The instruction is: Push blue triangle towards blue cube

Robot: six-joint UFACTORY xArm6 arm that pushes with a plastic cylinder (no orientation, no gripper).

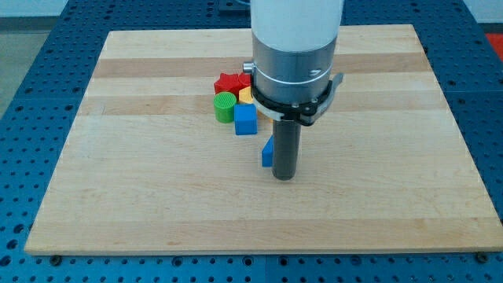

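Nearest the view's bottom: my tip (284, 178), a bare rod end with nothing to open, close or grasp, planted on the wooden board (141, 212). Touching or just beside its left flank, the blue triangle (268, 152), mostly hidden behind the rod, only a narrow blue sliver showing. Probably light, rigid, hard-surfaced; likely to slide easily on smooth wood and to pivot if pressed off-centre. No taking hold possible, only shoving: best contact judged to be the face turned away from the blue cube (246, 119), low and central.

Beyond the triangle, up and to the view's left, near but apart: the blue cube. Just beyond the cube, touching or nearly so, a green cylinder (225, 108), a red block (229, 82) of star-like outline, and a yellow block (246, 95) half hidden by the arm. Tight cluster there; a strong shove risks scattering it.

Board flat, pale, plenty of room. Beyond its edges, blue perforated table (47, 79).
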